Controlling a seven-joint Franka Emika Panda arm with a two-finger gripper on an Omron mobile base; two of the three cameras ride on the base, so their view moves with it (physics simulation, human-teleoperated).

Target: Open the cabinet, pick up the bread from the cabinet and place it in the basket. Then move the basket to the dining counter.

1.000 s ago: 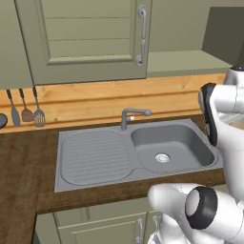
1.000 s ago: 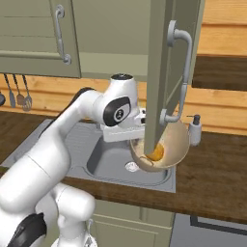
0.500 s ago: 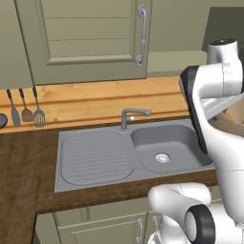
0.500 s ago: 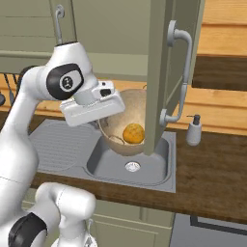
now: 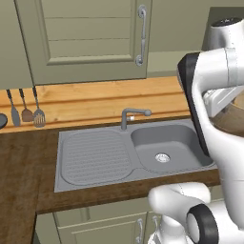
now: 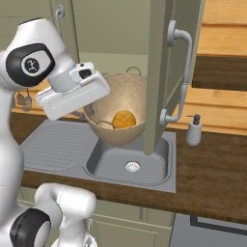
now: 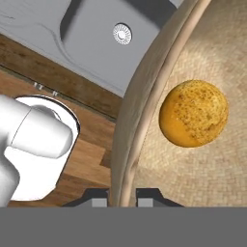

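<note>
since a second ago your arm has swung the basket (image 6: 120,116) up and away from the soap bottle (image 6: 194,130), so now it hangs tilted over the sink (image 6: 130,161). your gripper (image 7: 121,195) is pinched tight on the basket's rim, one finger inside and one outside. the bread (image 7: 194,113) sits inside the basket, so that part looks done. the cabinet (image 6: 161,72) door stands open just beside the basket. you are on the carrying step now. next you need to turn toward the dining counter, which i can't see yet. keep the basket level so the bread does not roll out, and don't bump the door.
</note>
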